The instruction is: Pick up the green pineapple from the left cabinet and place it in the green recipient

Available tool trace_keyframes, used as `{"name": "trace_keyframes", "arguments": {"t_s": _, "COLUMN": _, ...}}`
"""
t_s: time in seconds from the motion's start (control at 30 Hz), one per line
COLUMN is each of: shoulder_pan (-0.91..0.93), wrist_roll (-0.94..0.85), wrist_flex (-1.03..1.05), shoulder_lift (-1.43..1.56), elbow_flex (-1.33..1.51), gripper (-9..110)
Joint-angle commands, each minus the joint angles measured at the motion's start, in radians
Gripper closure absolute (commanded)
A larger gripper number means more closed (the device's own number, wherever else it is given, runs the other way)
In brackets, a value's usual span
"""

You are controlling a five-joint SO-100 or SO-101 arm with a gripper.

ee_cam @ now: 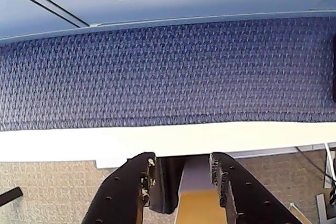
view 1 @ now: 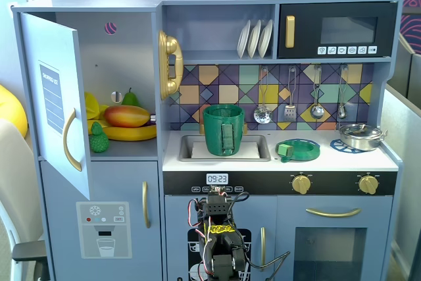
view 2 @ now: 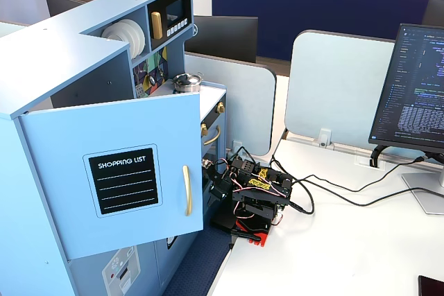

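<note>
Open left cabinet (view 1: 56, 106) (door swung wide) holds green pineapple (view 1: 99, 139); green recipient (view 1: 223, 129) empty.

A grey-blue toy kitchen, its left cabinet (view 1: 122, 80) standing open behind a door (view 1: 56, 93) with a gold handle (view 1: 69, 139), holds an all-green pineapple (view 1: 99, 138) beside a red-and-yellow mango (view 1: 127, 116) and a yellow banana (view 1: 131, 133). Right of the cabinet, a dark green ribbed recipient (view 1: 223, 128) stands before a backsplash (view 1: 276, 90) of geometric tiles in teal, yellow, purple and peach, with a gold toy phone (view 1: 170, 64), white plates (view 1: 255, 37) and a black-fronted microwave (view 1: 337, 29). In the wrist view, the black gripper (ee_cam: 181, 174) hangs over a navy woven-patterned mat (ee_cam: 168, 72) edged by a white strip.
</note>
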Motion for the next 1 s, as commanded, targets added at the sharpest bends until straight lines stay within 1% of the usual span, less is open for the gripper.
{"name": "trace_keyframes", "arguments": {"t_s": 0.0, "shoulder_pan": -0.063, "wrist_roll": 0.069, "wrist_flex": 0.170, "shoulder_lift": -0.012, "elbow_flex": -0.006, "gripper": 73}}
{"name": "trace_keyframes", "arguments": {"t_s": 0.3, "shoulder_pan": -0.063, "wrist_roll": 0.031, "wrist_flex": 0.181, "shoulder_lift": -0.012, "elbow_flex": -0.006, "gripper": 78}}
{"name": "trace_keyframes", "arguments": {"t_s": 0.43, "shoulder_pan": -0.069, "wrist_roll": -0.046, "wrist_flex": 0.189, "shoulder_lift": -0.012, "elbow_flex": -0.006, "gripper": 87}}
{"name": "trace_keyframes", "arguments": {"t_s": 0.6, "shoulder_pan": -0.095, "wrist_roll": -0.069, "wrist_flex": 0.186, "shoulder_lift": -0.012, "elbow_flex": -0.006, "gripper": 99}}
{"name": "trace_keyframes", "arguments": {"t_s": 0.73, "shoulder_pan": -0.107, "wrist_roll": -0.078, "wrist_flex": 0.183, "shoulder_lift": -0.012, "elbow_flex": -0.006, "gripper": 101}}
{"name": "trace_keyframes", "arguments": {"t_s": 0.8, "shoulder_pan": -0.140, "wrist_roll": -0.107, "wrist_flex": 0.135, "shoulder_lift": -0.012, "elbow_flex": -0.006, "gripper": 101}}
{"name": "trace_keyframes", "arguments": {"t_s": 0.9, "shoulder_pan": -0.273, "wrist_roll": -0.061, "wrist_flex": -0.034, "shoulder_lift": -0.014, "elbow_flex": -0.006, "gripper": 100}}
{"name": "trace_keyframes", "arguments": {"t_s": 0.97, "shoulder_pan": -0.374, "wrist_roll": -0.084, "wrist_flex": -0.167, "shoulder_lift": -0.020, "elbow_flex": -0.006, "gripper": 89}}
